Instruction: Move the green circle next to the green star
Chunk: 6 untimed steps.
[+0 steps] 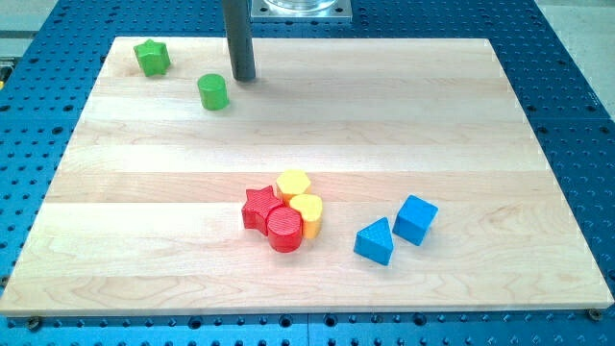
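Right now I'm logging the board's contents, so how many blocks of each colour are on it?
Green: 2, star and circle
Red: 2, star and circle
Yellow: 2, hexagon and heart
Blue: 2, triangle and cube
Total: 8

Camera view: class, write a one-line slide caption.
My tip sits just right of the green circle, with the green star apart at the board's upper left.

one view only: the whole wooden board [288,144] is seen from above its near edge, angled downward.
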Tool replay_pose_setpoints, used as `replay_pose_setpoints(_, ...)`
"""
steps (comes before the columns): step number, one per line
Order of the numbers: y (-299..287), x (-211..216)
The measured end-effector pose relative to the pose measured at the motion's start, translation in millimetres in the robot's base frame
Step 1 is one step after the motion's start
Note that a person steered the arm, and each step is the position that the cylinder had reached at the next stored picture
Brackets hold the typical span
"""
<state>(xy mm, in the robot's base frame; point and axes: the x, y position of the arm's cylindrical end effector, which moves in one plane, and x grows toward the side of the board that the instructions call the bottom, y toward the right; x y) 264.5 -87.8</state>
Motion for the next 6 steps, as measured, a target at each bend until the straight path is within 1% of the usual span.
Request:
replay_pose_setpoints(1, -3.7, -0.6)
replay_pose_setpoints(2, 19.4, 35.1)
replay_pose_setpoints(3, 9.8, 54.8)
replay_pose_setpoints(4, -24.3, 54.9)
replay_pose_setpoints(5, -72.4, 54.0)
replay_pose_setpoints(6, -77.2, 54.3)
